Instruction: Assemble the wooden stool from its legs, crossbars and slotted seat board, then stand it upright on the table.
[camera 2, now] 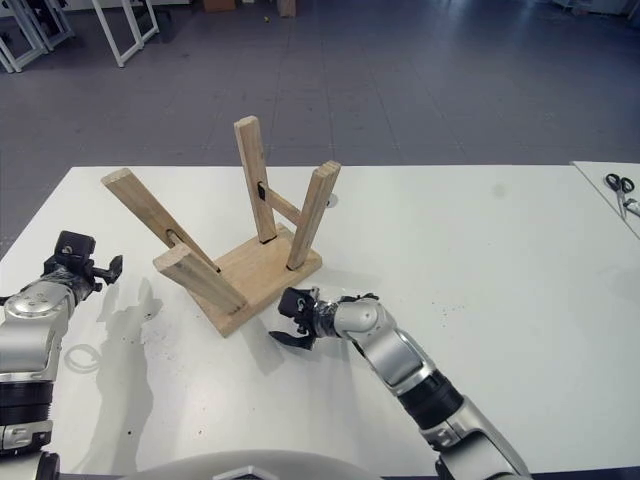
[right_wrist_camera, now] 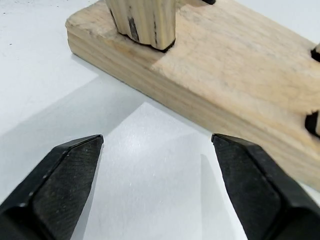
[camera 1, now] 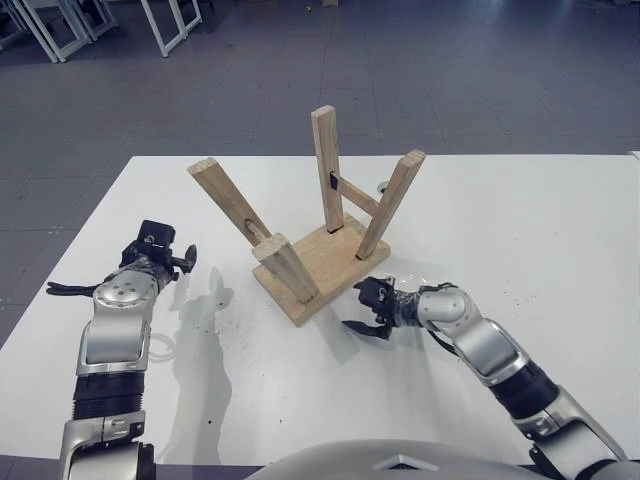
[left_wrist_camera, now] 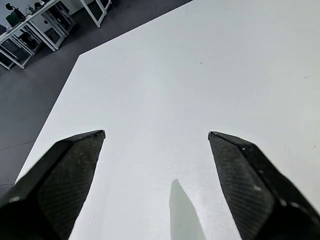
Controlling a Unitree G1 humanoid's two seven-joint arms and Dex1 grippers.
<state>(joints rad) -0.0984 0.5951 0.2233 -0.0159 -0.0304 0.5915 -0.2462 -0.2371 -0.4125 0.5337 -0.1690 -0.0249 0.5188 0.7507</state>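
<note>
On the white bench (camera 1: 530, 230), the stool (camera 1: 330, 205) rests inverted. The seat board (camera 1: 322, 262) lies flat on the surface, and four legs (camera 2: 262, 180) rise from it, splayed outward. A crossbar (camera 1: 357, 196) joins the two legs on the far side of the stool. A second crossbar sits low between the two legs on the stool's left side and is partly hidden by the nearer leg.

The right gripper (right_wrist_camera: 157, 137) is low over the bench, just beside the near right edge of the seat board and not touching it. Its fingers (right_wrist_camera: 65, 172) are spread wide and hold nothing. The right wrist view shows the board's edge and one leg socket directly ahead of the opening.

The left gripper (left_wrist_camera: 156, 135) is well to the left of the stool, over bare bench. Its fingers (left_wrist_camera: 70, 175) are also spread and hold nothing.

A pale ring (camera 2: 80, 356) lies flat on the bench to the left of the stool, nearer the robot. Scissors (camera 2: 620, 184) lie far to the right of the stool, on a separate surface. Dark specks dot the bench on the near side of the seat board.
</note>
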